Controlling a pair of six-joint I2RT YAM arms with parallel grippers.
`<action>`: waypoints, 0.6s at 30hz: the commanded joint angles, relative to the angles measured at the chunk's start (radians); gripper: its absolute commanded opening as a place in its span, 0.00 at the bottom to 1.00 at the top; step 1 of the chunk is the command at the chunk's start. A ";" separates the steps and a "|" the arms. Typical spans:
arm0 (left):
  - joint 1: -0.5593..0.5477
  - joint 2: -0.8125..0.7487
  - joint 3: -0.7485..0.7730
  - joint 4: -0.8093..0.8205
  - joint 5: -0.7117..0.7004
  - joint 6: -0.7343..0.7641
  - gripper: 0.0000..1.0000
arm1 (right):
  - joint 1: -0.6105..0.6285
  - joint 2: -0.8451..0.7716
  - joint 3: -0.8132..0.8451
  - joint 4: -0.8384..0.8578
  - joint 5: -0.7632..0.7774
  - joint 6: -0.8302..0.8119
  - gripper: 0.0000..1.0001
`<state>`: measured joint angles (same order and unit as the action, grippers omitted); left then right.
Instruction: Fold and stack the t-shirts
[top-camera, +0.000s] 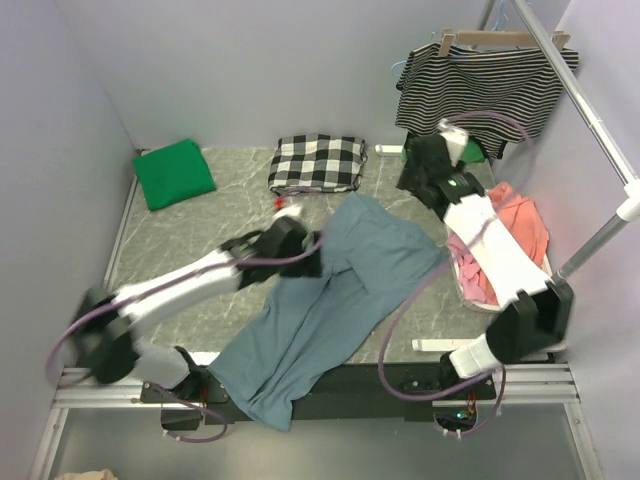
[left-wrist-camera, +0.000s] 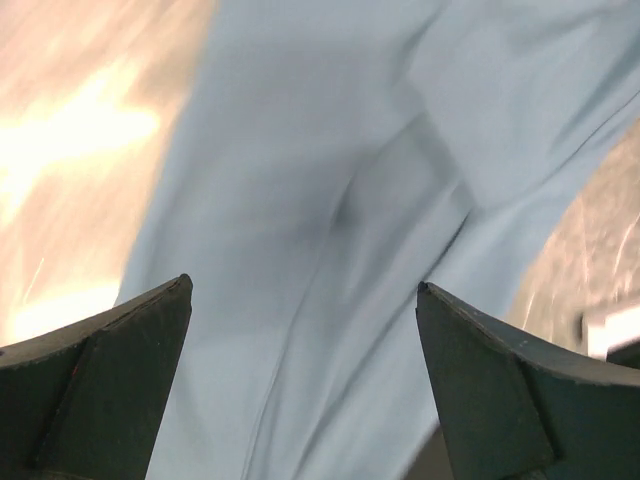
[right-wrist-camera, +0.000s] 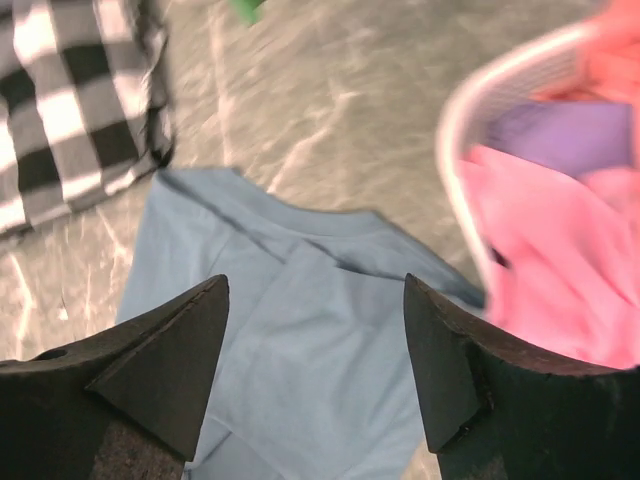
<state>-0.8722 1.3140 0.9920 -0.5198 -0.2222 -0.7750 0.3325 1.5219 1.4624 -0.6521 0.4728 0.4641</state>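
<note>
The large slate-blue cotton t-shirt (top-camera: 330, 310) lies rumpled in a long diagonal, its far end toward the right and its near end draped over the near edge of the marbled table (top-camera: 170, 250). The left gripper (left-wrist-camera: 305, 290), jaws spread and empty, hangs directly over the shirt's far-left flank, so it is the nearer one. The right gripper (right-wrist-camera: 315, 285), also open and empty, sits past the shirt's far end, between the black-and-white checked cloth (top-camera: 318, 162) and the white basket (right-wrist-camera: 447, 120) of pink clothes; the folded bright green t-shirt (top-camera: 175, 172) lies well apart at far left.

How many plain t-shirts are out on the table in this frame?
2: the slate-blue t-shirt spread out mid-table, and the green t-shirt folded at the back left. The pile in the basket may hide more.
</note>
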 joint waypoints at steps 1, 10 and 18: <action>0.022 0.375 0.238 0.257 0.140 0.323 0.99 | -0.021 -0.141 -0.140 -0.027 0.060 0.093 0.78; 0.062 0.824 0.678 0.316 0.392 0.424 0.99 | -0.029 -0.307 -0.333 -0.049 -0.013 0.143 0.79; 0.136 0.972 0.797 0.314 0.420 0.375 0.99 | -0.027 -0.335 -0.422 -0.038 -0.103 0.168 0.79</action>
<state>-0.7856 2.2482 1.7309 -0.2173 0.1608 -0.3836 0.3088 1.2102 1.0691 -0.7048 0.4198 0.6060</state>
